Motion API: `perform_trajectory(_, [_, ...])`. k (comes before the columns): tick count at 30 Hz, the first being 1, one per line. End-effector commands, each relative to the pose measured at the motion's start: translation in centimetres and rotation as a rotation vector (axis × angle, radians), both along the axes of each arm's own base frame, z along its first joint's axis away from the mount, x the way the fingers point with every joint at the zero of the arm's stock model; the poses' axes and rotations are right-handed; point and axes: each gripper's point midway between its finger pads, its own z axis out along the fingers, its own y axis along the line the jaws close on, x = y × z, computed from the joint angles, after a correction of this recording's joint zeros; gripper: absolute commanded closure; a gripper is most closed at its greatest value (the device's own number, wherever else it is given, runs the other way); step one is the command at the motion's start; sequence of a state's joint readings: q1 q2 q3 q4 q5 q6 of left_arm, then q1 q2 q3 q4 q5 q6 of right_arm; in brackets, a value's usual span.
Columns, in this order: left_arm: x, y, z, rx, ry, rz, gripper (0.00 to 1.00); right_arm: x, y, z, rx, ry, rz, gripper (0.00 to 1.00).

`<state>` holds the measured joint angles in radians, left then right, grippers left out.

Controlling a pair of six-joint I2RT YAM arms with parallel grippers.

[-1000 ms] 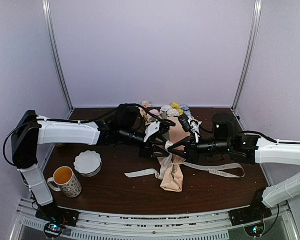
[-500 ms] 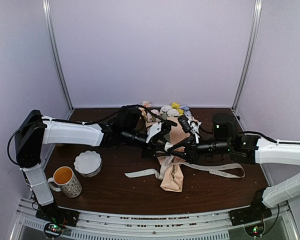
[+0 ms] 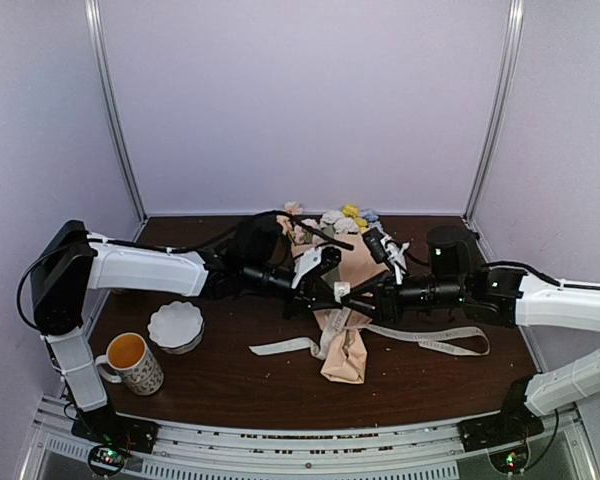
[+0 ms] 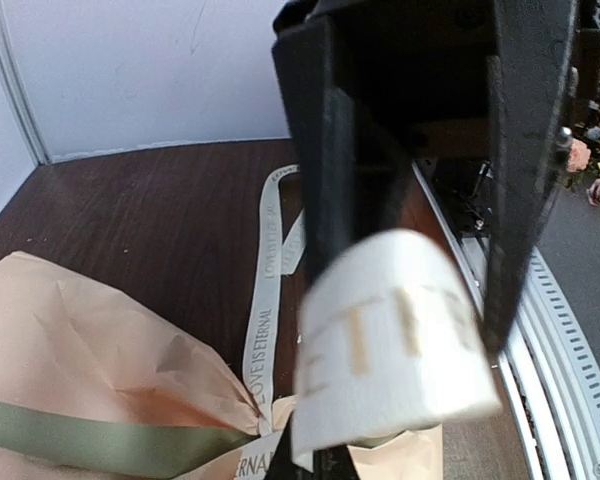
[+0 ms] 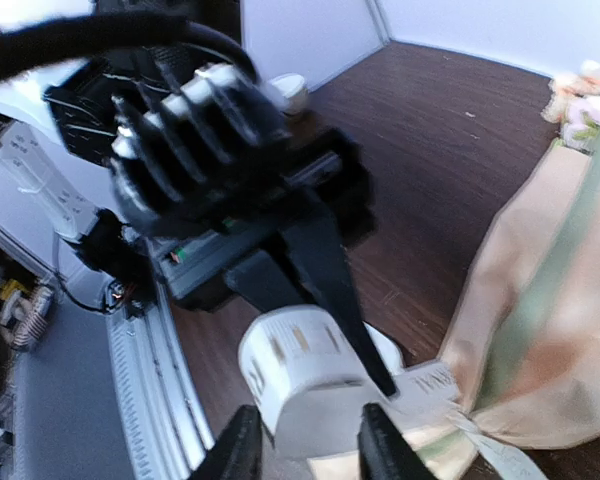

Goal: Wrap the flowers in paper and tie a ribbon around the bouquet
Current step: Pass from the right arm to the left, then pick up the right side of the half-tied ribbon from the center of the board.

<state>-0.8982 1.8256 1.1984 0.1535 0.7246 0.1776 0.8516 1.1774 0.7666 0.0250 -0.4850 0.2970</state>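
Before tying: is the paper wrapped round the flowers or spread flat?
Wrapped: the paper forms a bunched cone, flowers poking out its far end.

Peach-wrapped bouquet (image 3: 345, 358) lies centrally, lettered cream ribbon (image 3: 280, 347) crossing its waist

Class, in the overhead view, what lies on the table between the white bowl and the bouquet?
A loose ribbon tail lies flat there, between bowl and bouquet; the top view shows it.

Dark wood-grain bench (image 3: 230, 385), a soft sheen on it. The paper (image 4: 90, 340) looks matt and creased, peach with a sage strip. The ribbon (image 4: 263, 320) is smooth, flat, cloth-like, cream with printed lettering. On the left hand (image 4: 410, 290), matt black plastic fingers (image 4: 525, 180). The bowl (image 3: 175, 325) gleams glossy white.
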Motion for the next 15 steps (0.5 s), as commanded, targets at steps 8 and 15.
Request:
perform_trajectory(8, [1.0,0.8,1.4,-0.016,-0.100,0.179,1.00,7.6,-23.6,-9.1,-0.494,0.322,-0.990,0.39])
perform_trajectory(15, [0.2,0.2,1.1,0.026,-0.141,0.172,1.00,5.5,-32.9,-12.3,-0.497,0.460,-1.393,0.28])
